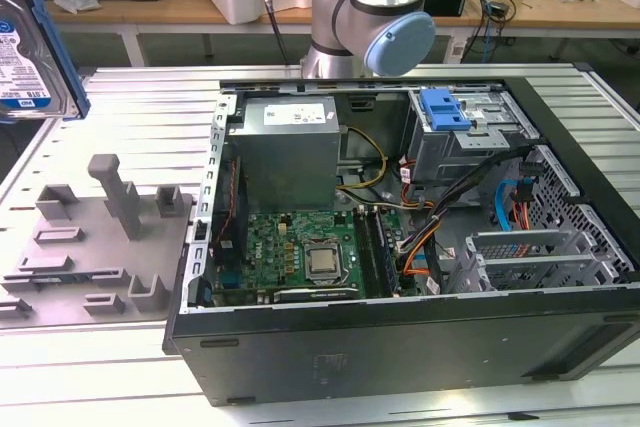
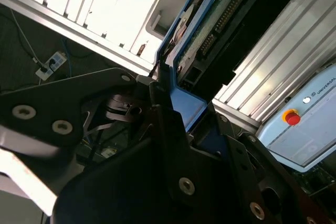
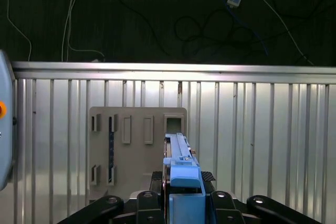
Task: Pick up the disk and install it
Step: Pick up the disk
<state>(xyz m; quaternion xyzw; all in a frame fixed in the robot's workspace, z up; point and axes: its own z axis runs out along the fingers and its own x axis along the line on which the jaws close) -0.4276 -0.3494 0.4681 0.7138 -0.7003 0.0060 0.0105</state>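
Note:
The disk (image 1: 28,52), a silver drive with a blue-and-white label in a blue carrier rail, hangs in the air at the exterior view's far left edge, above the ribbed metal table. In the first wrist view I see the disk (image 3: 181,163) edge-on, with my gripper (image 3: 182,195) shut on its blue rail from both sides. The second wrist view shows the disk's (image 2: 220,19) circuit-board side, with the black fingers (image 2: 168,111) clamped on its near end. The disk is well away from the open computer case (image 1: 400,347).
The metal drive bay (image 1: 470,142) with a blue plastic latch (image 1: 445,109) sits at the case's back right. A grey holder fixture (image 1: 100,237) lies on the table (image 1: 140,87) below the disk. The arm's base (image 1: 370,7) stands behind the case. Cables and boards crowd the case interior.

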